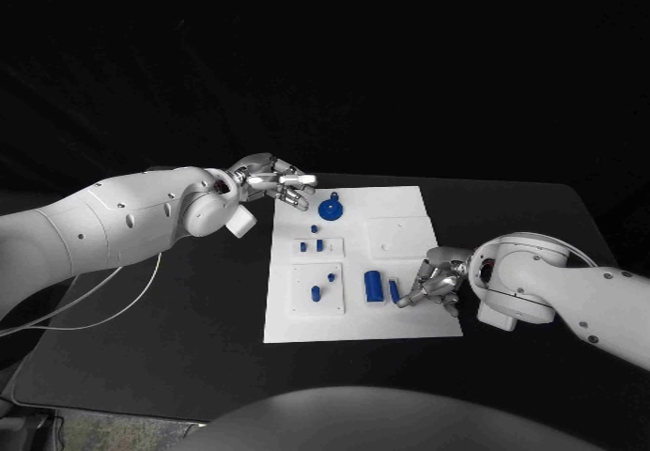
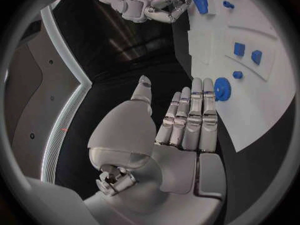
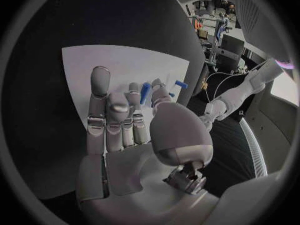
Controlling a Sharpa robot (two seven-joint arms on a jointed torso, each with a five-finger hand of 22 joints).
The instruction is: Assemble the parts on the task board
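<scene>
Right hand (image 1: 436, 280) is at a slim blue peg (image 1: 394, 291) on the board (image 1: 407, 324), grip unclear; left hand (image 1: 275, 178) hovers with spread fingers, nothing held, just beside the gear (image 1: 331, 206).

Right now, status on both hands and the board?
Left hand open, hovering beside blue gear. Right hand at slim blue peg on task board; grip unclear. Nothing blocking.

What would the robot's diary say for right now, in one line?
left hand: open, beside blue gear | right hand: fingers at slim blue part, grip unclear | task board: unfinished
</scene>
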